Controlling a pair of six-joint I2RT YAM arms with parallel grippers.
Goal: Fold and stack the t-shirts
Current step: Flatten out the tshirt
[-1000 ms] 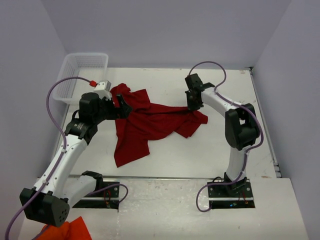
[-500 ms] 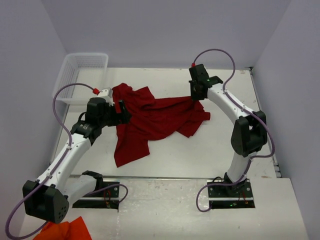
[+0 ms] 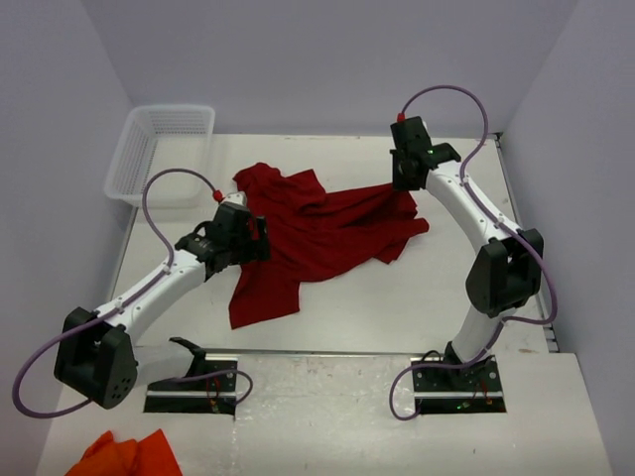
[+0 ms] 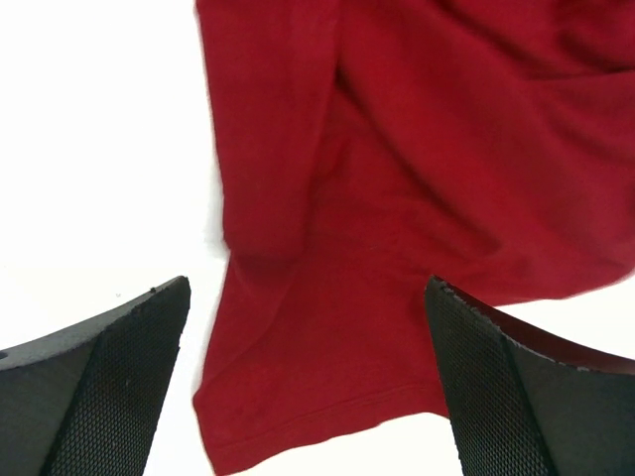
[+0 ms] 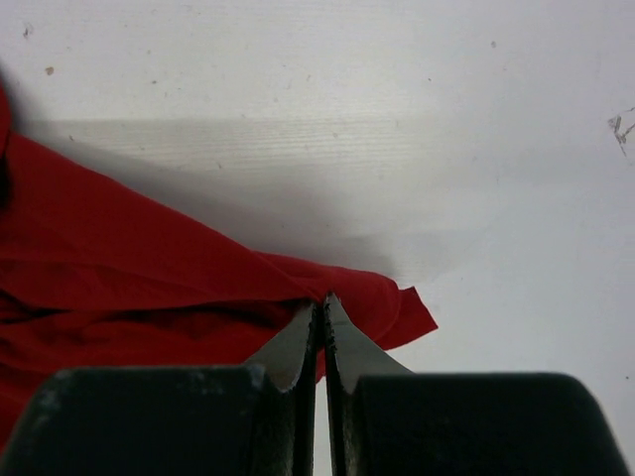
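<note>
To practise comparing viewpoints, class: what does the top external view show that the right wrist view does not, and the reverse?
Only the top view: the whole crumpled t-shirt, the left gripper at its left edge, a white basket, an orange cloth. Only the wrist view: the right gripper shut on a fold of the shirt's edge. Both: red fabric on the white table.
</note>
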